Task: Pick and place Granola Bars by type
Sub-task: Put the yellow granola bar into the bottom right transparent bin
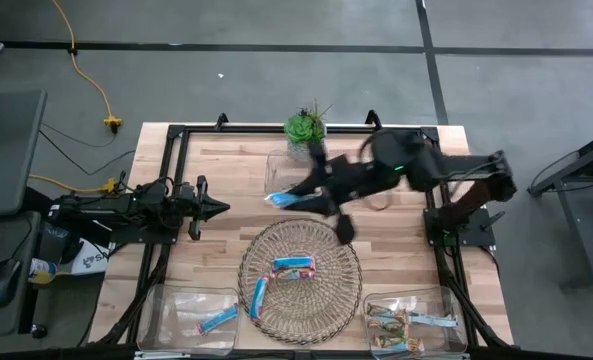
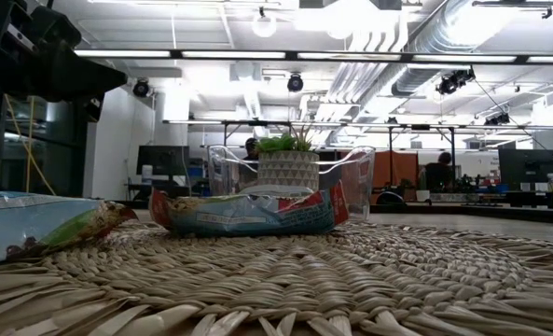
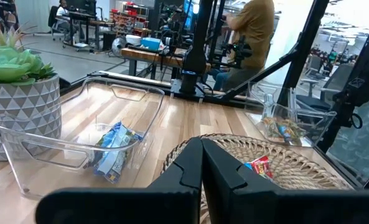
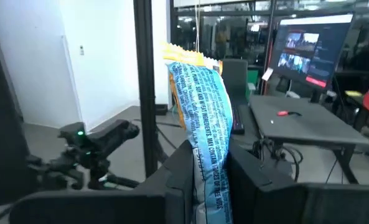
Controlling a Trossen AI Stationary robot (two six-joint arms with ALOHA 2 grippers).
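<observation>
My right tool (image 4: 209,171) pinches one silvery-blue bar (image 4: 200,106) upright at frame centre. Two blue bars (image 1: 294,266) lie flat on the wicker tray (image 1: 336,300), lower centre. Others, possibly tan-green (image 1: 401,325), sit lower right; one blue bar (image 1: 217,319) lower left.

Two arms, one gripper each: left gripper (image 1: 216,208), right gripper (image 1: 298,196). Three clear plastic bins: far bin (image 1: 273,163), near-left bin (image 1: 166,300), near-right bin (image 1: 446,300). One round wicker tray (image 1: 328,290). One potted plant (image 1: 305,127). Granola bars: two on the tray (image 1: 293,266), one in the near-left bin (image 1: 217,319), one pinched in the right gripper (image 4: 200,106); a small pile in the near-right bin (image 1: 401,325), number unclear.
</observation>
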